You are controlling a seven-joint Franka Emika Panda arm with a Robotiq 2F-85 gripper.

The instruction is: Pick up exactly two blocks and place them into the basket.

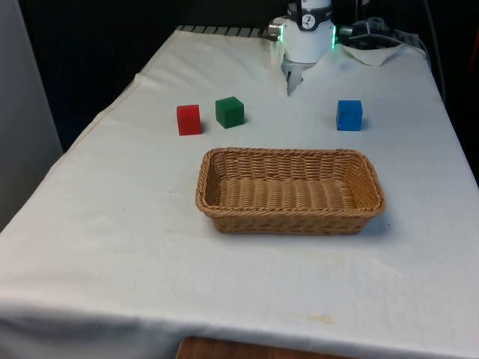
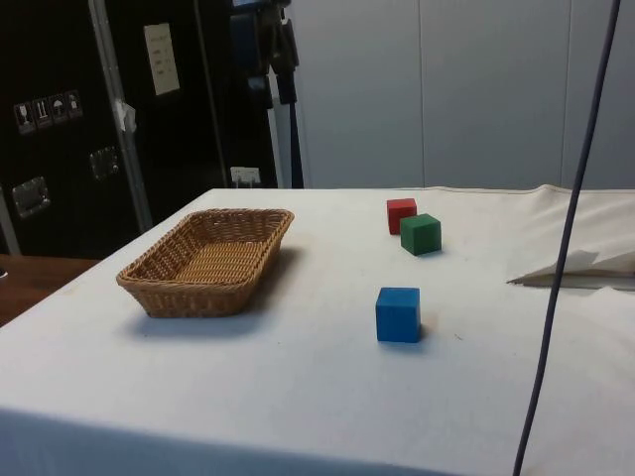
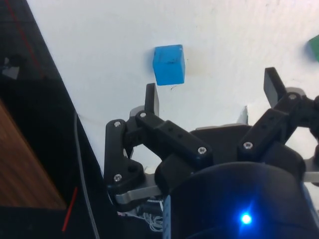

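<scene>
Three blocks stand on the white cloth behind an empty wicker basket (image 1: 292, 221) (image 2: 179, 290). The red block (image 1: 188, 120) (image 2: 401, 214) and the green block (image 1: 230, 112) (image 2: 421, 234) sit close together at the front view's left. The blue block (image 1: 349, 115) (image 2: 398, 314) stands alone at the front view's right. In the wrist view my gripper (image 3: 213, 92) hangs high over the cloth, open and holding nothing. The blue block (image 3: 169, 64) lies just beyond one fingertip (image 3: 152, 99), and a corner of the green block (image 3: 314, 47) shows off to the side.
A folded white sheet (image 1: 374, 52) (image 2: 585, 268) lies at the table's far end beside the robot's base (image 1: 303, 41). A thin cable (image 2: 566, 248) hangs across the side view. The table's edge (image 3: 65, 109) runs close to the blue block.
</scene>
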